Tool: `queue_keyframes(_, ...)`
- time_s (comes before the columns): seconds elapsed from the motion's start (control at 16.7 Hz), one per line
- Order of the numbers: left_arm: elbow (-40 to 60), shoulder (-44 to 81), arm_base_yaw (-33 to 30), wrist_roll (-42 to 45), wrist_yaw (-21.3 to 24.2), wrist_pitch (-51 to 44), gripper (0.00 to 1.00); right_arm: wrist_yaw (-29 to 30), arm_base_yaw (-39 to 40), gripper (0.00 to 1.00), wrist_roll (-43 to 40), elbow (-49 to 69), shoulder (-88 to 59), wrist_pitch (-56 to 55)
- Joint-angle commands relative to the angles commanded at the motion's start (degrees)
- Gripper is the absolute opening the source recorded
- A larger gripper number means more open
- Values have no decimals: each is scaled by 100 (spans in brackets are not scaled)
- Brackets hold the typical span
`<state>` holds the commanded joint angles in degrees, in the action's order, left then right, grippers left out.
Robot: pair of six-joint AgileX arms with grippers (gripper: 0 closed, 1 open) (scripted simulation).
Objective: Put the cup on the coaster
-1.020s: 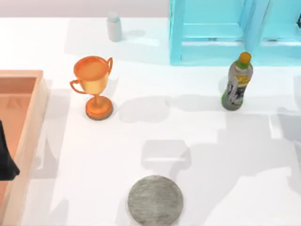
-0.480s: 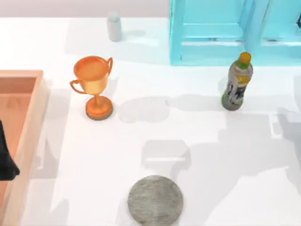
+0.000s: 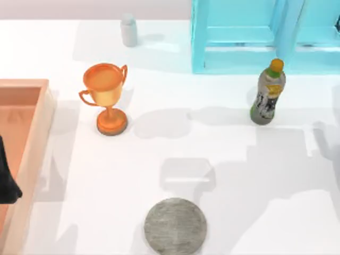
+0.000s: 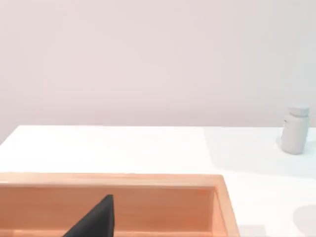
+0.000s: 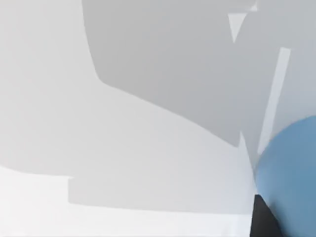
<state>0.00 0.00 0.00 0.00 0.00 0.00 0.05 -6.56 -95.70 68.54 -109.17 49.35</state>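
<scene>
Left gripper (image 3: 6, 183), fingers' state not discernible, sits over the wooden tray (image 3: 32, 106) at the table's left edge; the coaster (image 3: 175, 225) lies bare at bottom centre. The right wrist view alone shows the cup (image 5: 291, 173), beside a dark finger (image 5: 261, 219); whether it is gripped cannot be told, so the right arm is judged nearer.

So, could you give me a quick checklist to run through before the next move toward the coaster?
1. Coaster top bare, ready to take a cup: ok.
2. Cup beside the right gripper's finger, by the right wrist view: ok.
3. Cup firmly gripped: cannot tell.
4. Trophy and bottle standing well apart from the coaster: ok.
5. Left gripper parked over the wooden tray at the table's left: ok.
</scene>
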Motion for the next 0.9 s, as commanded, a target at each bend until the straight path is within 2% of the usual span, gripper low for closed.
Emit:
queue_keyframes(0.54,0,0,0,0,0,0,100,0,25,0,45,24,-6,14)
queue_keyframes(0.72,0,0,0,0,0,0,100,2,225,0,468,180,-111,123)
queue_keyframes(0.9,0,0,0,0,0,0,100,3,626,0,1326,468,-296,332)
